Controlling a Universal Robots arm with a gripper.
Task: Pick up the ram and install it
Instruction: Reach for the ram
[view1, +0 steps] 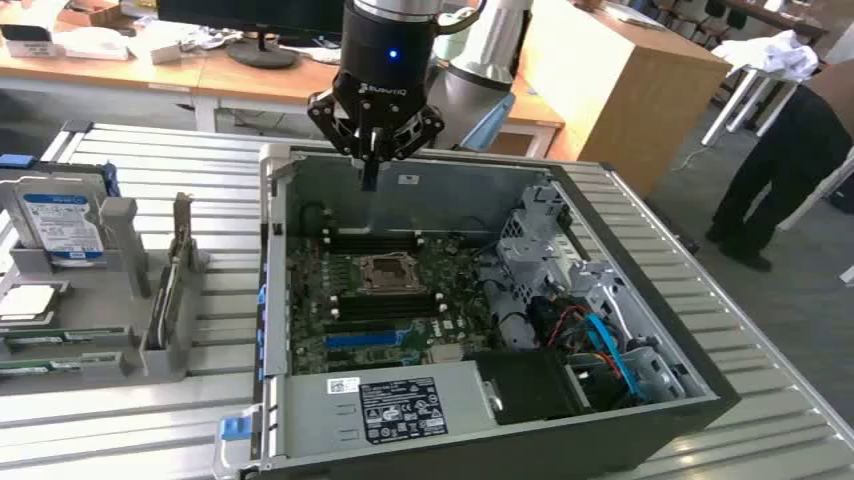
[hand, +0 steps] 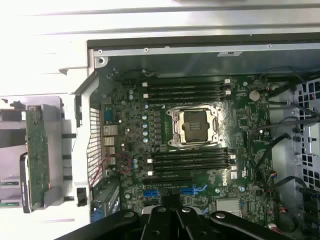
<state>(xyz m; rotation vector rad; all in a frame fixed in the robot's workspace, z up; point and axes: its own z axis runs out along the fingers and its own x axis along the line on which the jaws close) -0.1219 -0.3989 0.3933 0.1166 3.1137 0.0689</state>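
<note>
The ram (hand: 37, 159) is a long green circuit-board stick resting in a grey holder beside the open computer case. In the exterior view the ram (view1: 162, 300) stands on edge in that holder, at the exterior view's left. My gripper (view1: 370, 180) hangs over the motherboard, well away from the ram. Its fingers are shut together with nothing between them. In the wrist view the gripper (hand: 170, 205) looks down on the motherboard (hand: 240, 115). Black memory slots (hand: 187, 90) lie on one side of the processor socket (hand: 192, 125), and more black slots (hand: 190, 160) on the other.
A silver hard drive (view1: 60, 225) with a blue-white label stands in a rack at the exterior view's left. Other green sticks (view1: 40, 342) lie flat near it. Cables and a drive cage (view1: 587, 320) crowd the case's right side. A person (view1: 781, 150) stands at the far right.
</note>
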